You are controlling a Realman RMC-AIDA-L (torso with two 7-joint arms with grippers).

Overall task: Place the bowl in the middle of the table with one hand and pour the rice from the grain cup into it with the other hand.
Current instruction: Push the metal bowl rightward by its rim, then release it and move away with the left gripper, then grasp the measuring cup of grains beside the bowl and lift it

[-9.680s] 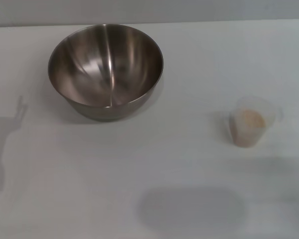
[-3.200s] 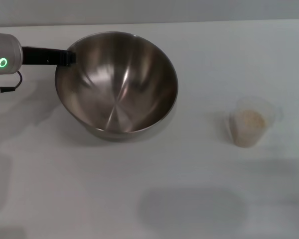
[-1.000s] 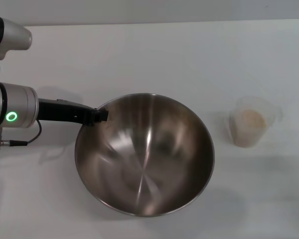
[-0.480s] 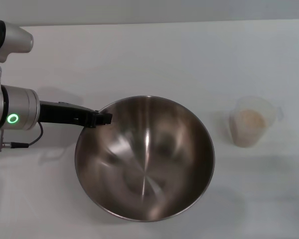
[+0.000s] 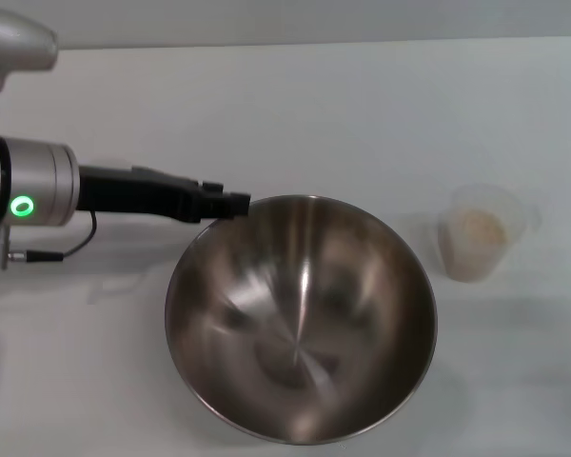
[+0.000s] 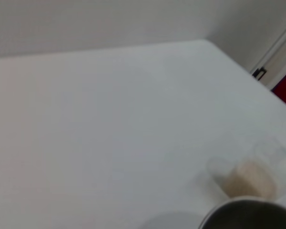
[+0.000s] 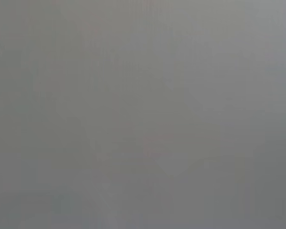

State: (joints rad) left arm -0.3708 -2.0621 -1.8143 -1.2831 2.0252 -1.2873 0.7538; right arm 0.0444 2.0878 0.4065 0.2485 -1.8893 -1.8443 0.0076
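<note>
Left gripper is letting go of the rim of the large shiny steel bowl at mid-table; only the left wrist view shows a red door edge beyond the translucent plastic grain cup.

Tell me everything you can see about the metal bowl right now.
The bowl is a large, round, shiny steel mixing bowl with a reflective, empty inside, opening upward and looking tilted toward the camera. The left gripper is releasing it at the far-left rim, arm reaching in from the robot's left. It sits near the middle of the table, to the left of the grain cup, apart from it. Whether its base rests on the table cannot be told. In the left wrist view only a sliver of rim shows.
</note>
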